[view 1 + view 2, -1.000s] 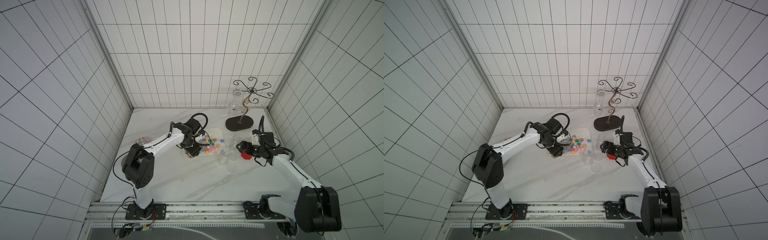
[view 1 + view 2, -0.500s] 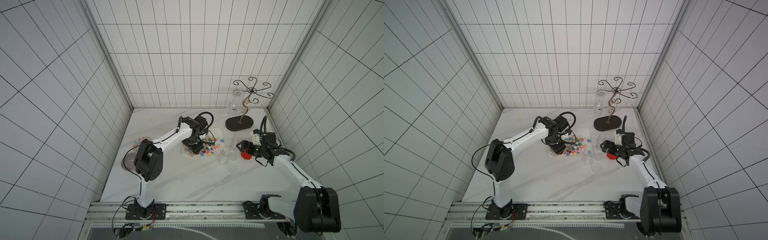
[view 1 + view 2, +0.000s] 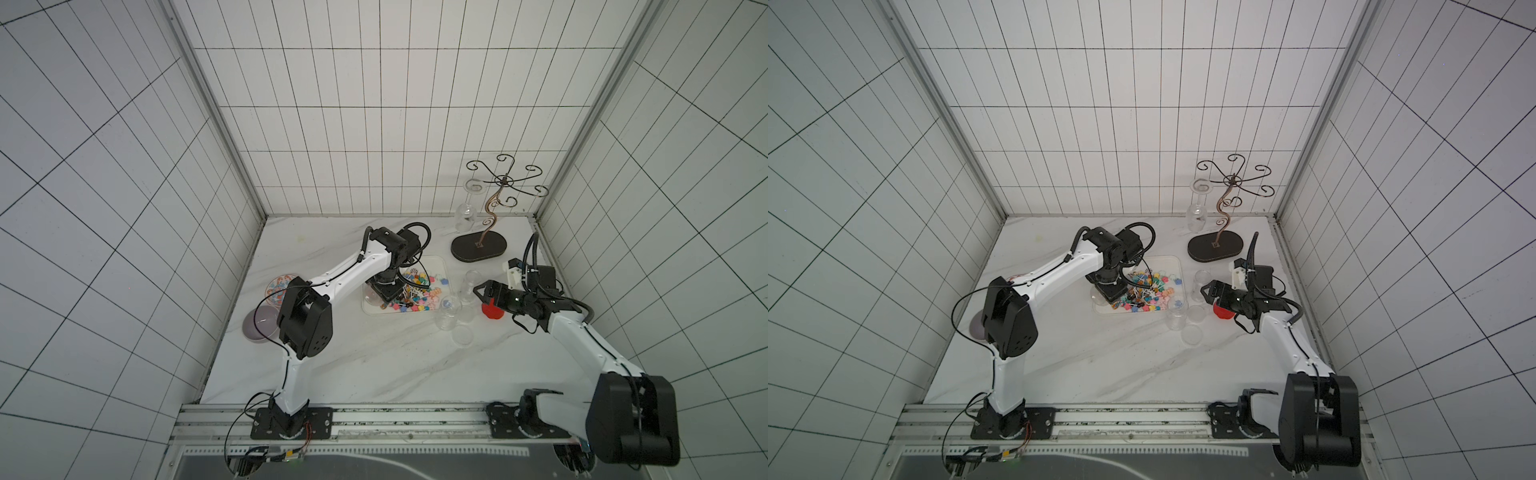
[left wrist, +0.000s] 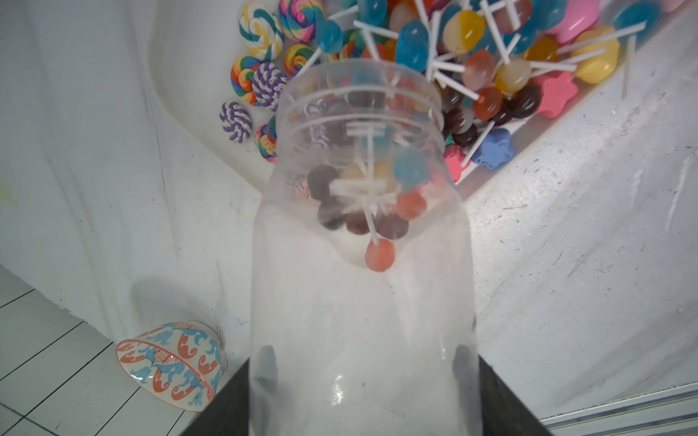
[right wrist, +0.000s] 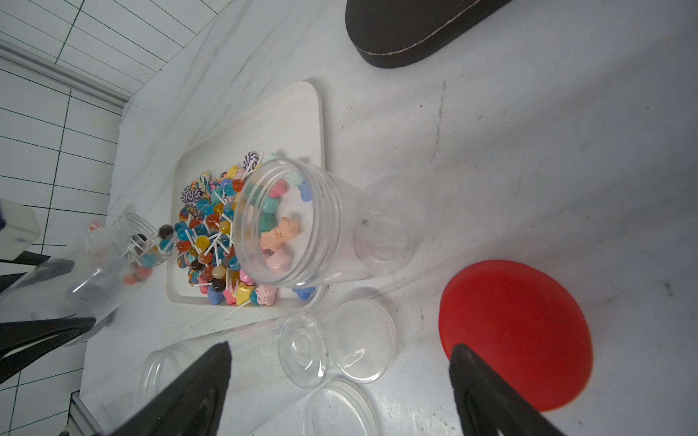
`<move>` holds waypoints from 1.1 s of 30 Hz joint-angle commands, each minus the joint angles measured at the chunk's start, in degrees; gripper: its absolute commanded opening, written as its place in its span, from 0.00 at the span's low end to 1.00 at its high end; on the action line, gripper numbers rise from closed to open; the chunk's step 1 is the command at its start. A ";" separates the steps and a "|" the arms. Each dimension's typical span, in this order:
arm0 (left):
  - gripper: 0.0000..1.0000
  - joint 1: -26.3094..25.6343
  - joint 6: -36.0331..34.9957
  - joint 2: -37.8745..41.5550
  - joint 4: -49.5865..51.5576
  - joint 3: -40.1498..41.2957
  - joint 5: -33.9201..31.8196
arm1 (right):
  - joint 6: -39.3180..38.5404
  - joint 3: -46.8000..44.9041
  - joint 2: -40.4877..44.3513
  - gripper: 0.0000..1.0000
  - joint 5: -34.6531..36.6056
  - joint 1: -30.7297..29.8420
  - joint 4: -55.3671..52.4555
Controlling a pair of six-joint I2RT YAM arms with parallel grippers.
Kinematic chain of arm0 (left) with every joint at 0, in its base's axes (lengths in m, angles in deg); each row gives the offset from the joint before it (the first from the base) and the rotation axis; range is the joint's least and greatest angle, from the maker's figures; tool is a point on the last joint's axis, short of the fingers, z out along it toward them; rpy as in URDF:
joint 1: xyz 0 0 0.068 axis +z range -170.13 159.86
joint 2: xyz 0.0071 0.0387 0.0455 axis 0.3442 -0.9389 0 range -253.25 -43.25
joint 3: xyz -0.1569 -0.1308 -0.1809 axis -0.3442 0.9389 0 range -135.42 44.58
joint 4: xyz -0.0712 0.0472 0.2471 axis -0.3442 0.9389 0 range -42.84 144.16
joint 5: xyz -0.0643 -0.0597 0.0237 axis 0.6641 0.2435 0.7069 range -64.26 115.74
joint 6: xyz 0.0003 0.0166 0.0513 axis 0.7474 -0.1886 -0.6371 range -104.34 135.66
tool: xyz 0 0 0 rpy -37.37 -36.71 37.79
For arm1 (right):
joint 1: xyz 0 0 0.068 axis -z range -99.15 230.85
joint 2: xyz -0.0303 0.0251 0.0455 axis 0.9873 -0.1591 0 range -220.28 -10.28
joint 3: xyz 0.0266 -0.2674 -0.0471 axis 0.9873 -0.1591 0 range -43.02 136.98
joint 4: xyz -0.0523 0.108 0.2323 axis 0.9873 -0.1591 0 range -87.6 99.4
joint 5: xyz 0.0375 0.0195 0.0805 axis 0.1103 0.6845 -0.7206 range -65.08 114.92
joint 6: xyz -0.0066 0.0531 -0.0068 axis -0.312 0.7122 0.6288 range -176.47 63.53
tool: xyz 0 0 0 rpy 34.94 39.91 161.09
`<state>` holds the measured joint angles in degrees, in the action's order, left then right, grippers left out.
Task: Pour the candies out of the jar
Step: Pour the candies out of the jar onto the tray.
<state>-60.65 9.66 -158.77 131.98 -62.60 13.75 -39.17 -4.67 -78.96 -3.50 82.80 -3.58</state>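
Observation:
My left gripper (image 4: 362, 396) is shut on the body of a clear plastic jar (image 4: 362, 302), which is tipped with its mouth over the corner of a white tray (image 5: 272, 124). A few lollipop candies (image 4: 379, 254) sit bunched in the jar's neck. A heap of candies (image 4: 472, 56) lies on the tray beyond the mouth. In both top views the left gripper (image 3: 384, 291) (image 3: 1108, 291) hangs over the tray's left end. My right gripper (image 5: 340, 351) (image 3: 482, 291) stands open and holds nothing, just beside a red lid (image 5: 513, 339).
An empty clear jar (image 5: 302, 226) stands between the tray and the red lid, another clear jar (image 5: 170, 362) is beside it, and clear lids (image 5: 362, 339) lie close by. A black-based glass rack (image 3: 478, 249) stands at the back right. A patterned bowl (image 4: 170, 366) and a purple dish (image 3: 259, 328) sit at the left.
The left arm's elbow has swung to the right while its gripper stayed over the tray's left end with the jar. The right arm has not moved.

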 commanded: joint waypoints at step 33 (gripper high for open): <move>0.60 1.84 -9.27 53.64 -46.64 44.87 26.83 | 2.83 3.63 14.56 0.83 -17.14 0.80 3.57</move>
<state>-59.36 4.87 -111.32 99.06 -21.81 28.57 -38.38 -4.49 -65.78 -11.22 83.57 -2.96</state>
